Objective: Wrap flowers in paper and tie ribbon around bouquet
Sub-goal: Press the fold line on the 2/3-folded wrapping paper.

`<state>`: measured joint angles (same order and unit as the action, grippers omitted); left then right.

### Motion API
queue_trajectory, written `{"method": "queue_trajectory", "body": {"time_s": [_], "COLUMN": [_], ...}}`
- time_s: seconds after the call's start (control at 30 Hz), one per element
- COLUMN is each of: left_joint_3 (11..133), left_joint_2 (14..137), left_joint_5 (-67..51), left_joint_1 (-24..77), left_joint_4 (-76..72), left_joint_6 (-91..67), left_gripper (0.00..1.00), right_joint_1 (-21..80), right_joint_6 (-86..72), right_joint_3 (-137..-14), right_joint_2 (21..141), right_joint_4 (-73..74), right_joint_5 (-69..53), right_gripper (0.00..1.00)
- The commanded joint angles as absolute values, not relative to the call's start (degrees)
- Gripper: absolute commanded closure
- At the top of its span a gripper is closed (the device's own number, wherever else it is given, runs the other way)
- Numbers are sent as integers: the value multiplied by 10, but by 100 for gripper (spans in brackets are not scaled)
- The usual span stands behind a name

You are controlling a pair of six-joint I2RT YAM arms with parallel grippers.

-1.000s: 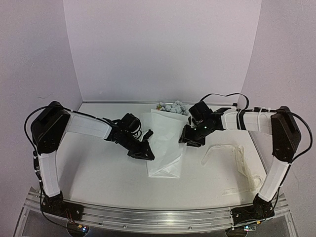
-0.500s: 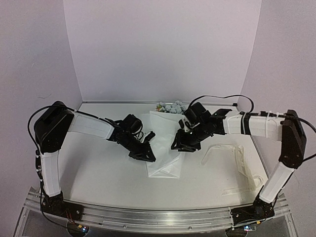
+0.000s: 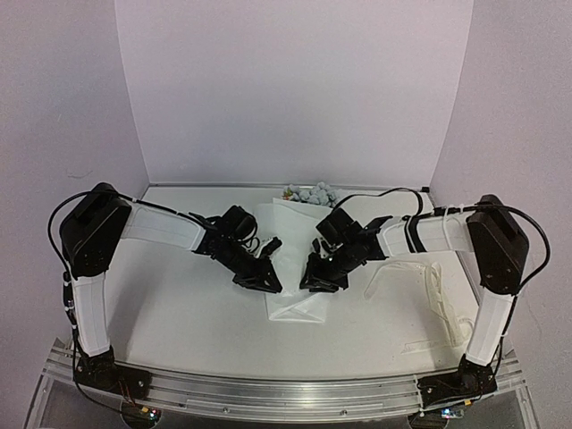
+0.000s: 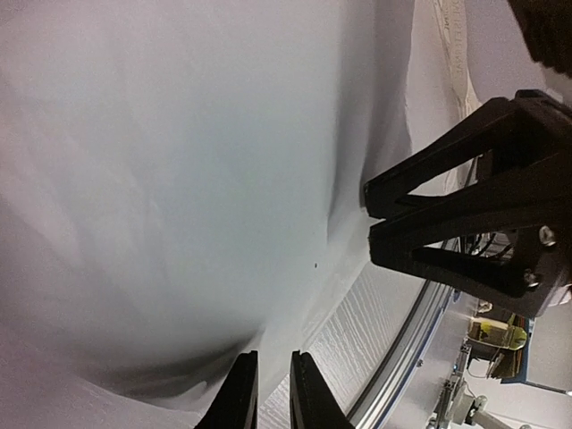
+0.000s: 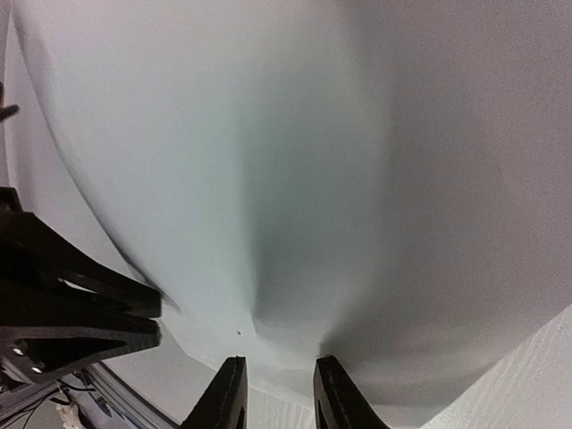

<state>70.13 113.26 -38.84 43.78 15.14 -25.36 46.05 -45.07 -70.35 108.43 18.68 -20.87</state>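
1. Mid-frame on bench: paper folded over flowers, with blooms at the top edge.
2. Right hand: swung in from the right onto lower paper; part-way open and narrowing, nothing clamped yet.
3. Left hand: unmoved at the paper's left edge, nearly closed; impossible to tell whether gripping.
4. Ribbon: untouched at right. Probably gathering the waist ahead of tying.

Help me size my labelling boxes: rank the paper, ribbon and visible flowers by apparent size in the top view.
1. paper, the widest patch.
2. ribbon, long but thin; its sprawl nearly rivals the paper.
3. flowers, only blooms peeking out.
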Motion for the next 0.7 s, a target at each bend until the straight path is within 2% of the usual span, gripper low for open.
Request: {"method": "queue_trajectory", "body": {"time_s": [0.0, 0.37, 0.67], "left_joint_3": [709, 690, 601], "left_joint_2": [1110, 1129, 1106], "left_joint_5": [-397, -444, -497], "left_joint_1": [429, 421, 426], "left_joint_4": [143, 99, 3], "left_joint_6": [-259, -297, -380], "left_gripper": [86, 85, 84], "right_joint_1": [483, 488, 488], "right_joint_6": [-460, -464, -462], "right_joint_3": [-665, -639, -642], "right_joint_2": [1061, 1071, 1087], "right_joint_4": [167, 153, 153], "right_joint_5": [-176, -150, -144], "right_gripper": [74, 75, 76]}}
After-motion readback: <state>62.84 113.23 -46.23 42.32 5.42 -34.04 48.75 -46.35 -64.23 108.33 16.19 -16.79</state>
